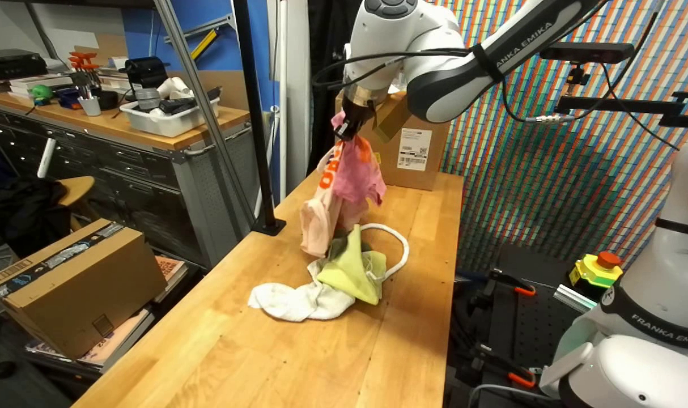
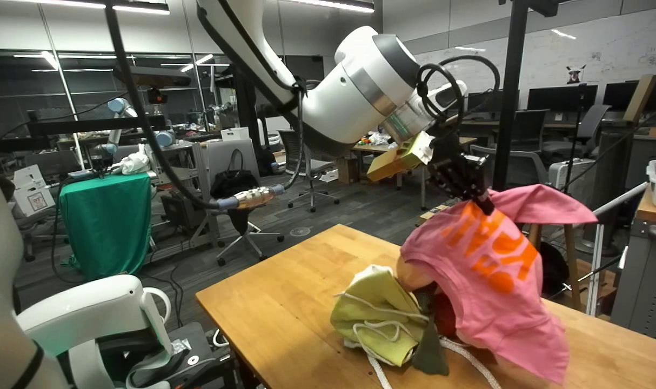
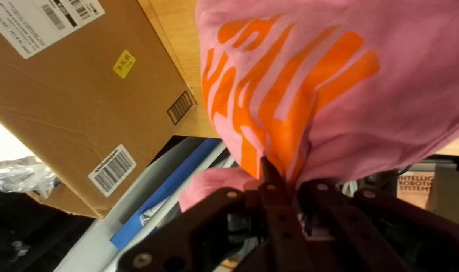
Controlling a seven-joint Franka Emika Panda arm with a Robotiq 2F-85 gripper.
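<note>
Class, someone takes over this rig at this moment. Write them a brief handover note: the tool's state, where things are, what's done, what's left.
Tool: shut on the pink cloth with orange lettering, above the wooden table.
Things: the pink cloth hangs from the tool; whether its lower end touches what lies below, I can't tell. On the table lie a yellow-green cloth, a white cloth and a white cord; a cardboard box stands at one end.
Done: the pink cloth is gripped and raised.
Left: it is not yet released; the white cloth lies ungripped.
</note>
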